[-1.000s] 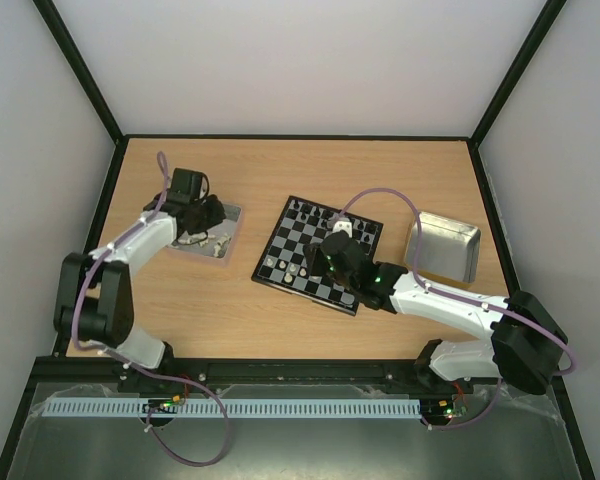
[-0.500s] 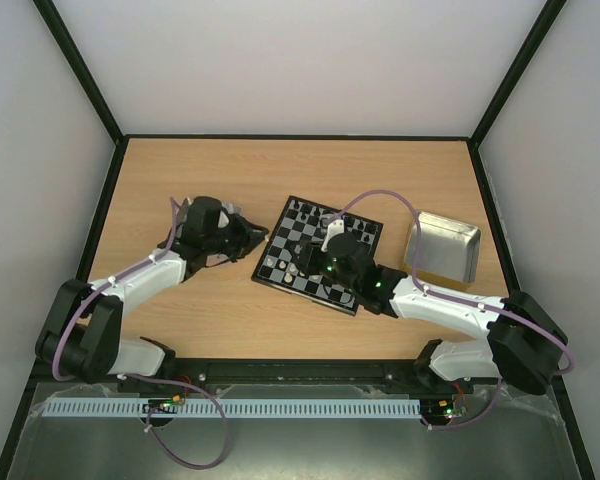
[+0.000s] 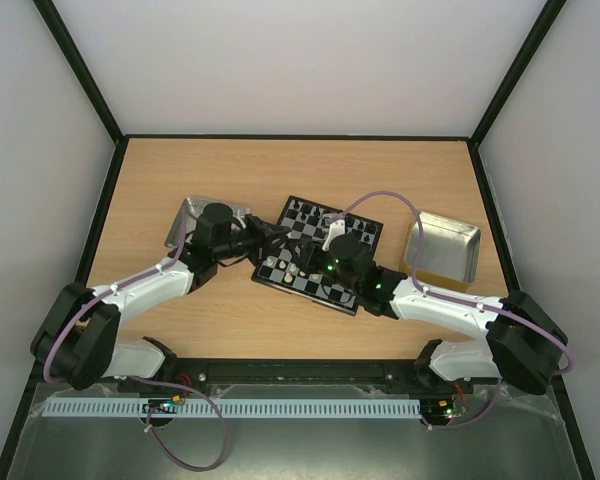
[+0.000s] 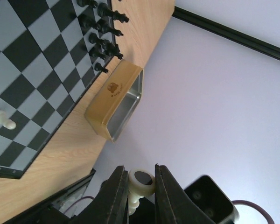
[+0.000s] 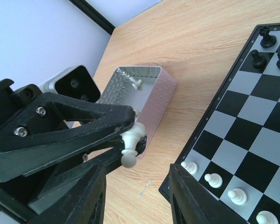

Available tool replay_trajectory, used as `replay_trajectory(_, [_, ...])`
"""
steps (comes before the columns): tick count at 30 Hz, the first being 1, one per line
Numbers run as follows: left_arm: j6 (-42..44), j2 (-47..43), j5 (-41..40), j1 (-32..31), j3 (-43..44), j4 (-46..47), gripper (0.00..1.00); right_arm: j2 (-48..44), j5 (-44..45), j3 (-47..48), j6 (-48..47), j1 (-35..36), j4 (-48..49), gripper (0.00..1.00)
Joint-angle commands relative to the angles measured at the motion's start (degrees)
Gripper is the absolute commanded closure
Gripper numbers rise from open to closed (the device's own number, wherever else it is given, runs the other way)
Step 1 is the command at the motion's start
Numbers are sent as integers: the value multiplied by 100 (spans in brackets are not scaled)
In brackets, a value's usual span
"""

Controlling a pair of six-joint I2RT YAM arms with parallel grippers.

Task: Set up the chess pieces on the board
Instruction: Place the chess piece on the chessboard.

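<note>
The board lies mid-table, with black chess pieces along its far edge and a row of white pawns on its near left side. My left gripper is shut on a white pawn, held sideways just off the board's left edge. My right gripper stands open over the board, facing the left gripper, with nothing between its fingers. One more white pawn stands alone on a dark square.
A metal tray left of the board holds at least one white piece. A second, gold-sided tray sits right of the board. The two grippers are close together at the board's left edge.
My left arm has swung from the left tray to the board's left edge, carrying the white pawn. My right gripper has opened wider and stayed over the board.
</note>
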Motion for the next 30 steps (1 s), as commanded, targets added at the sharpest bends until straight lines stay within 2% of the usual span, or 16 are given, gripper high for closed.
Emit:
replay_trajectory(1, [-487, -178, 44, -65, -166, 395, 88, 24, 260, -57, 152, 33, 261, 66])
replay_trajectory(8, [-562, -227, 44, -134, -177, 422, 88, 82, 276, -31, 185, 33, 359, 74])
replay_trajectory(15, [-627, -243, 23, -207, -204, 484, 88, 109, 307, 29, 141, 33, 373, 75])
replay_trajectory(24, [-656, -333, -48, -312, -232, 444, 88, 125, 353, 86, 157, 33, 363, 93])
replay_trajectory(29, [-402, -517, -257, -314, -280, 75, 81, -20, 271, 211, 185, 33, -160, 98])
replay_trajectory(30, [-31, -602, -413, -306, -171, -395, 68, -174, 229, 260, 286, 33, -626, 98])
